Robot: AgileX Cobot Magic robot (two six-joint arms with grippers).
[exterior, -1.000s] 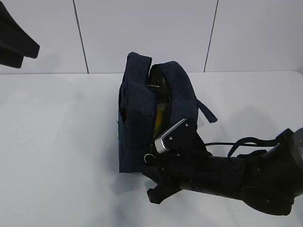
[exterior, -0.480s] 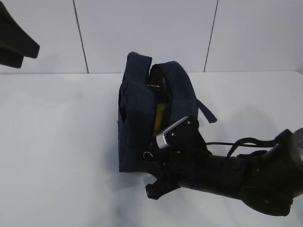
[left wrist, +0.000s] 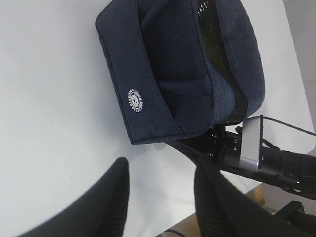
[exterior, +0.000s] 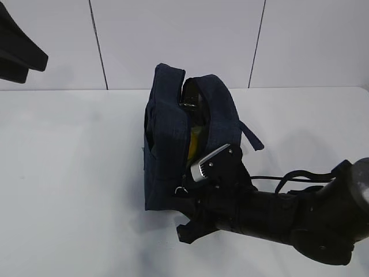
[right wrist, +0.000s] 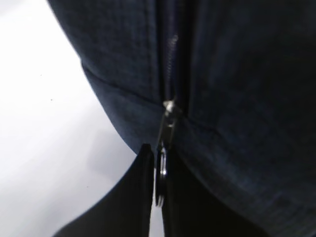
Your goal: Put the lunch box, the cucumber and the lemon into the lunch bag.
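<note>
The navy lunch bag (exterior: 167, 150) stands upright mid-table, its zipper partly undone down the side that faces me. A yellow patch (exterior: 194, 141) shows in the gap; I cannot tell whether it is the lemon. The lunch box and the cucumber are hidden. My right gripper (exterior: 183, 195) is low at the bag's near corner. In the right wrist view the right gripper (right wrist: 159, 153) is shut on the silver ring pull (right wrist: 161, 170), against the front of the bag (right wrist: 237, 74). My left gripper (left wrist: 160, 170) is open and empty, well clear of the bag (left wrist: 168, 74).
The white table (exterior: 69, 173) runs up to a pale panelled wall behind. A dark part of the left arm (exterior: 17, 55) hangs at the upper left. The right arm (exterior: 288, 216) lies low across the front right. A bag strap (exterior: 252, 135) sticks out to the right.
The right gripper's fingers have closed onto the ring pull and its wrist has shifted slightly. The bag and the left arm have stayed still.
</note>
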